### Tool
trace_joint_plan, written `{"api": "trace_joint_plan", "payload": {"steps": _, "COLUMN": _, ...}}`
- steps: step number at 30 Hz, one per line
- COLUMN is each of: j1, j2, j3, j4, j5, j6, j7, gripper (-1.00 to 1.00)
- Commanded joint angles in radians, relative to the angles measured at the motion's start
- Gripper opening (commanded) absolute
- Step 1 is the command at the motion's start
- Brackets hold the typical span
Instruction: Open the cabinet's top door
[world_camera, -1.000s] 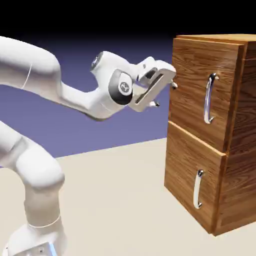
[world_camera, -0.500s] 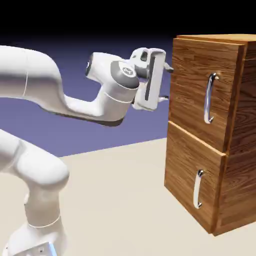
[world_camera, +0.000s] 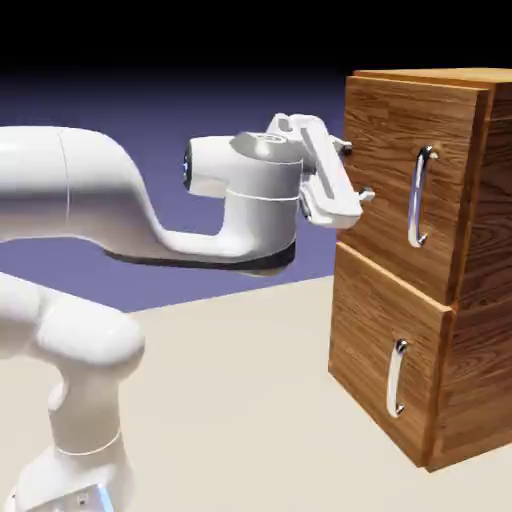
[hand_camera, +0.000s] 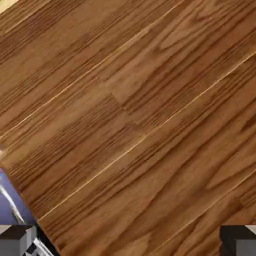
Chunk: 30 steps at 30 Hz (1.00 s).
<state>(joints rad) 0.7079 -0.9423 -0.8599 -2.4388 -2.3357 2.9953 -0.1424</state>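
Cabinet (world_camera: 400, 300): grained reddish wood, boxy; pincer (world_camera: 357, 172) spread against it.

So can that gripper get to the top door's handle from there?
Probably yes: the gripper is open beside the top door, left of the handle, with nothing between them.
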Motion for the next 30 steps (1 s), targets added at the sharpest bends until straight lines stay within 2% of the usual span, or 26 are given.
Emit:
{"api": "trace_joint_plan", "payload": {"steps": 1, "j1": 0.013, "j2": -0.007, "j3": -0.016, "j4": 0.007, "j5": -0.044, "j6": -0.001, "j7": -0.016, "gripper": 0.00}}
{"api": "trace_joint_plan", "payload": {"steps": 12, "j1": 0.154, "j2": -0.082, "j3": -0.190, "j4": 0.082, "j5": -0.515, "j6": -0.009, "j7": -0.195, "gripper": 0.00}}
{"api": "trace_joint_plan", "payload": {"steps": 18, "j1": 0.329, "j2": -0.022, "j3": -0.285, "j4": 0.202, "j5": -0.535, "j6": -0.049, "j7": -0.185, "gripper": 0.00}}
{"api": "trace_joint_plan", "payload": {"steps": 19, "j1": 0.329, "j2": -0.022, "j3": -0.285, "j4": 0.202, "j5": -0.535, "j6": -0.049, "j7": -0.185, "gripper": -1.00}}
{"api": "trace_joint_plan", "payload": {"steps": 30, "j1": -0.033, "j2": -0.006, "j3": 0.009, "j4": -0.093, "j5": -0.291, "j6": -0.284, "j7": -0.221, "gripper": -1.00}}
